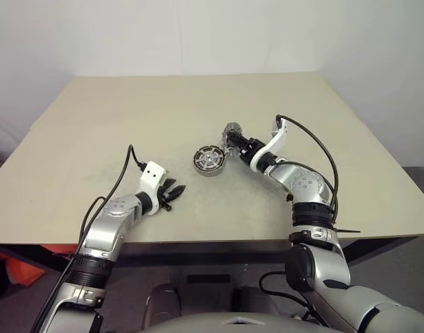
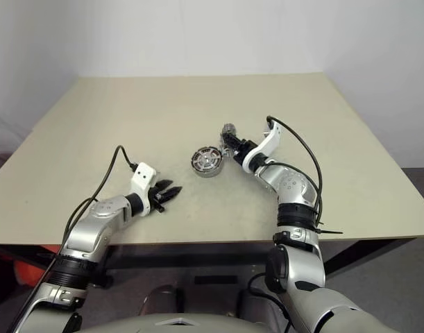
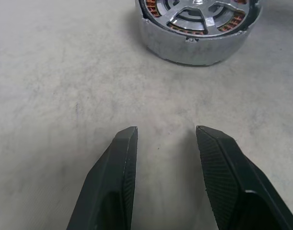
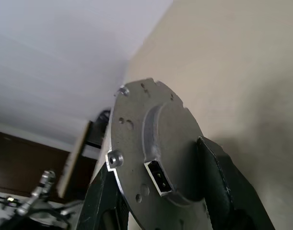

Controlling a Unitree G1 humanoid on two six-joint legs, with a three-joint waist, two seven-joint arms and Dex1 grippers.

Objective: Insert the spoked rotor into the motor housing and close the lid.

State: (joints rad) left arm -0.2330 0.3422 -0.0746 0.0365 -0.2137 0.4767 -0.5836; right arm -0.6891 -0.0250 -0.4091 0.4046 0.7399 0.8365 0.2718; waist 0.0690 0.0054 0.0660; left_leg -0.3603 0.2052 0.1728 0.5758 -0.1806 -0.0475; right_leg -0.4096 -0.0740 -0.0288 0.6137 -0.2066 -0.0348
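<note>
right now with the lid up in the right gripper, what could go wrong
The right gripper pinches the grey lid by its raised hub only, held on edge, so it might slip or land skewed on the motor housing. The left gripper is open, away from the housing, which could slide when pressed.

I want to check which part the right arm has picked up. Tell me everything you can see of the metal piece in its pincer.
The grey metal disc is a round, flat plate with a matt, cast look. It has a raised central hub, a small rectangular socket, several drilled holes and little lugs at the rim. The right pincer holds it on edge, one black finger on either side, clear of the table, just beside the motor housing.
</note>
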